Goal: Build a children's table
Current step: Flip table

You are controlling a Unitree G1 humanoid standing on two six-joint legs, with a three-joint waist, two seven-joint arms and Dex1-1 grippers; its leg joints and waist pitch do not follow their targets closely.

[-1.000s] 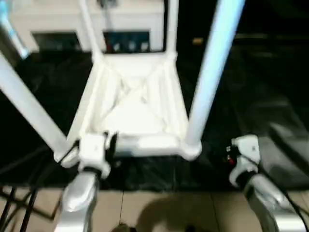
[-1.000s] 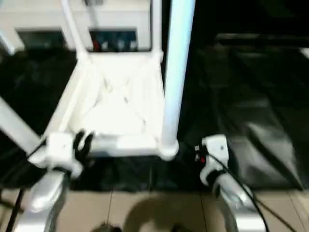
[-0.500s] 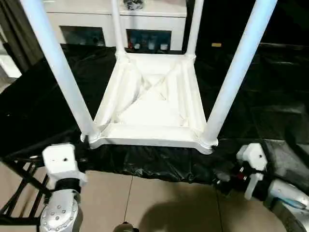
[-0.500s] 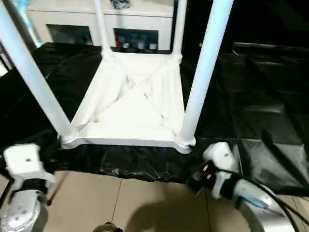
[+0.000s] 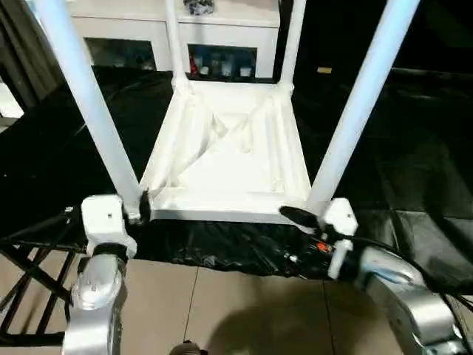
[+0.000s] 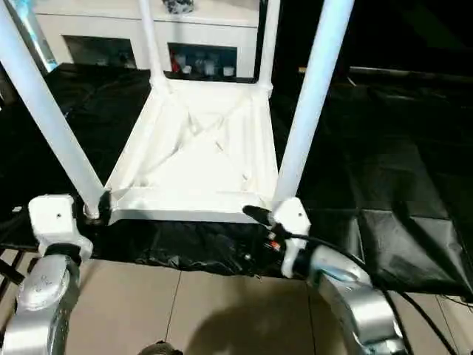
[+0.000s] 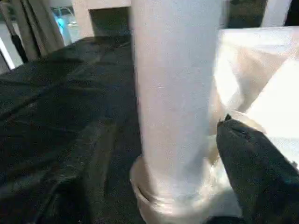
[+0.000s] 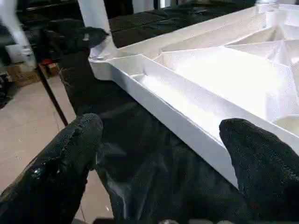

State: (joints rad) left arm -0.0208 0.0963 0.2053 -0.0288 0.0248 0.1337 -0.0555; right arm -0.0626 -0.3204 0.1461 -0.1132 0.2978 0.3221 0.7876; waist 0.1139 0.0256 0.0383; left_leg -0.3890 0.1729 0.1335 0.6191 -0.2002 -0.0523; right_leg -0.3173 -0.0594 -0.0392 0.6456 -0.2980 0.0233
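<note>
The children's table lies upside down on a black cloth, its ribbed white tabletop (image 5: 229, 159) facing up and its white legs standing in the corner sockets. My left gripper (image 5: 141, 208) is open at the foot of the near-left leg (image 5: 89, 103). In the left wrist view that leg (image 7: 175, 102) stands close against one black finger (image 7: 254, 182). My right gripper (image 5: 295, 217) is open at the near-right corner, by the near-right leg (image 5: 355, 111). In the right wrist view its two fingers (image 8: 70, 158) spread wide before the tabletop's front rim (image 8: 168, 109), holding nothing.
A white cabinet with glass doors (image 5: 222, 33) stands behind the table. The black cloth (image 5: 414, 148) spreads wide to the right and hangs over the near edge. Below are the tiled floor (image 5: 244, 310) and a black metal frame (image 5: 29, 274) at the left.
Both grippers have come up from the floor side to the table's near corners: the left to the near-left leg's foot, the right to the near-right corner.
</note>
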